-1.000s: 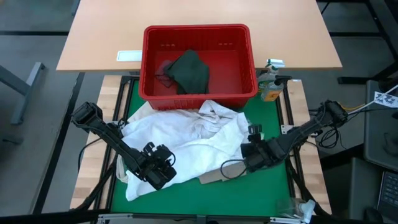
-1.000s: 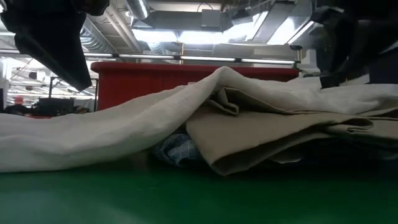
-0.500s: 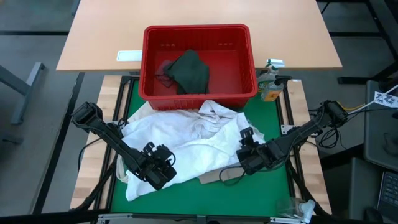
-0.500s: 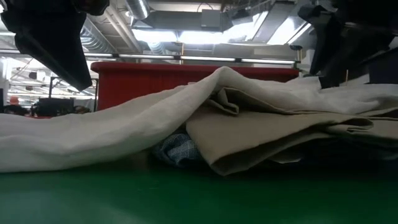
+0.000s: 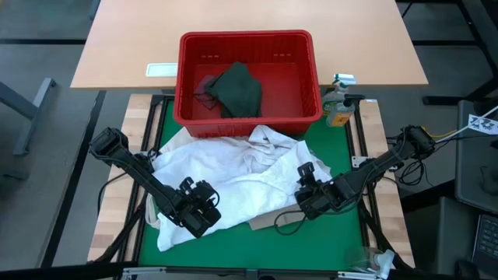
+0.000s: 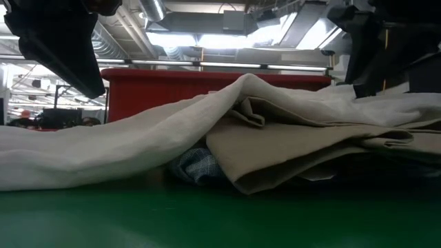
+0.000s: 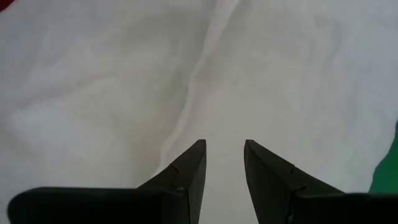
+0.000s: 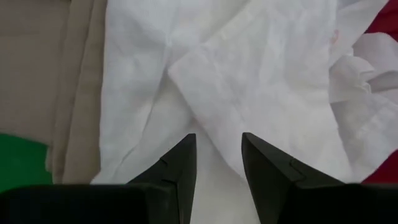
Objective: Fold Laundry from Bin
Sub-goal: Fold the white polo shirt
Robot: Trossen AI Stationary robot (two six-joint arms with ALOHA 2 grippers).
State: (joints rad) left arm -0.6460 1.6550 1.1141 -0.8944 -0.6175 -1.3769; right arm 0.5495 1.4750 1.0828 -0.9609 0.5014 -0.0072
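Note:
The red bin (image 5: 247,47) stands at the far side of the green mat, with a dark green-grey top (image 5: 237,89) lying in it. In front of it a large white shirt (image 5: 233,183) lies rumpled and spread over a tan cloth (image 5: 264,224), and a bit of blue-striped cloth (image 6: 196,165) shows under both. My left gripper (image 7: 224,144) hangs open above the shirt's near left part (image 5: 207,208). My right gripper (image 8: 217,137) hangs open above the shirt's right edge (image 5: 304,190). The low view shows both of them clear of the cloth.
A bottle with yellowish liquid (image 5: 338,107) stands just right of the bin. A thin dark loop (image 5: 286,221) lies by the tan cloth near my right gripper. Bare green mat (image 5: 311,249) runs along the near edge. A clear plastic thing (image 5: 372,260) lies at the near right corner.
My right gripper has rolled about its own axis and tipped, staying over the shirt's right edge, a little nearer the shirt. The cloth lies as before.

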